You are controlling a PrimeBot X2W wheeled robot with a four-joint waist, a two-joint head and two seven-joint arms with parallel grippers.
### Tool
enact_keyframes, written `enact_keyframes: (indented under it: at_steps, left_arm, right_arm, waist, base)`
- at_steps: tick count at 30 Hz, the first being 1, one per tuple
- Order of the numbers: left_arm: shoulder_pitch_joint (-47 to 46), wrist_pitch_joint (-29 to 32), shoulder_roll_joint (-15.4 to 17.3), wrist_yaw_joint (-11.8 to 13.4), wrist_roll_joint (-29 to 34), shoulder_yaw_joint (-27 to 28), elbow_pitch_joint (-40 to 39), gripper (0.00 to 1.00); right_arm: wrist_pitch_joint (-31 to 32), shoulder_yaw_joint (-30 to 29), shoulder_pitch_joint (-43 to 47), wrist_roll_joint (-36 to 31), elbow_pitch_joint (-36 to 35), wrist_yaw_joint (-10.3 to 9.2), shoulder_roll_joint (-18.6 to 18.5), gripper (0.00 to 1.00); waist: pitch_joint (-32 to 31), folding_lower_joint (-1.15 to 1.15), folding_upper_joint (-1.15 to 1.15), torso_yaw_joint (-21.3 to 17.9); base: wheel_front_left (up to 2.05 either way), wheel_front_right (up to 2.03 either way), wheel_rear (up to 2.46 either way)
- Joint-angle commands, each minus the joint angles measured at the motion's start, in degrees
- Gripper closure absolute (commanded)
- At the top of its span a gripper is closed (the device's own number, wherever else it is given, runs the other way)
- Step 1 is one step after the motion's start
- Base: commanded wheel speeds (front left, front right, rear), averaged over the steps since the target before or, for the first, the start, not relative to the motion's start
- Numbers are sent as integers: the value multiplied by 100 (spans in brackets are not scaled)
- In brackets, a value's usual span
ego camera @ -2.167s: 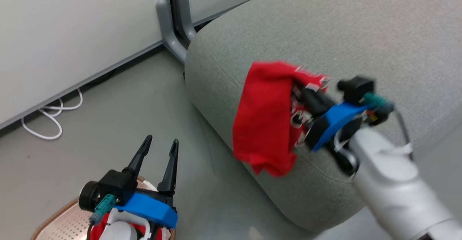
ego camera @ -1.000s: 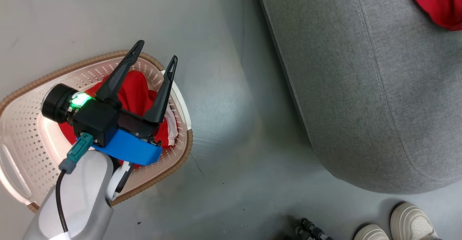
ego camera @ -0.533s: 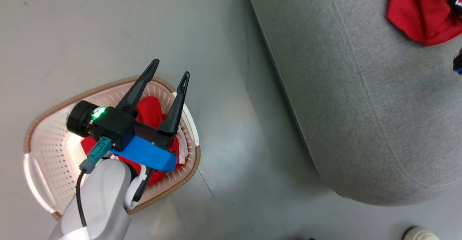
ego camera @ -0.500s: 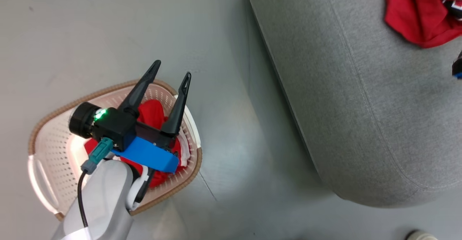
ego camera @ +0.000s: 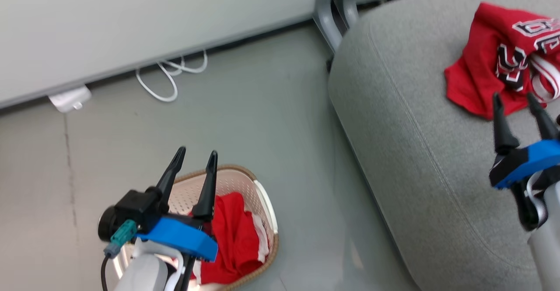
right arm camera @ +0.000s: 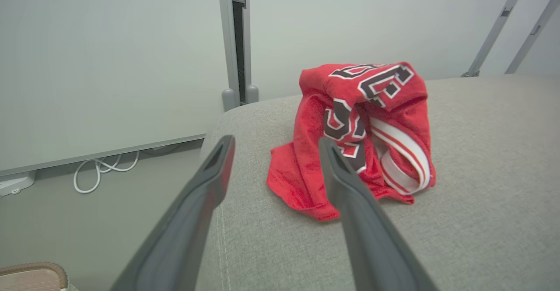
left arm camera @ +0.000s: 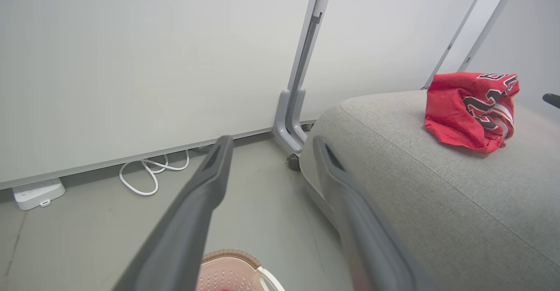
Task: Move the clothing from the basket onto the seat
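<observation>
Seat [ego camera: 437, 159]: jersey [ego camera: 481, 76] just beyond spread right fingers [ego camera: 500, 124].

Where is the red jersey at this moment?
The jersey lies crumpled on the seat, upper right of the head view, just ahead of the open right gripper.

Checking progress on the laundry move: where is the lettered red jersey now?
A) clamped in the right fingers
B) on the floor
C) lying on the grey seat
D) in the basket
C: the jersey lies crumpled on the seat, the right fingers open, holding nothing.
</observation>
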Motion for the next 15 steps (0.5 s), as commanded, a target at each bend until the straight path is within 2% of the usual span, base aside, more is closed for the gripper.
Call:
enact_keyframes:
  at_steps: [1, 15]
  left_arm:
    - [186, -27, -53, -1, 8, 110, 46, 0]
    - [1176, -26, -267, -2, 199, 1096, 163, 0]
  right_arm:
    - [-11, 72, 259, -46, -110, 1, 36, 0]
    - [332, 369, 1899, -629, -1674, 1, 610, 0]
  waist:
    - [-651, 2, 0, 373]
    - [-1486, 2, 0, 1019]
  base:
    - [0, 0, 0]
    - [0, 0, 0]
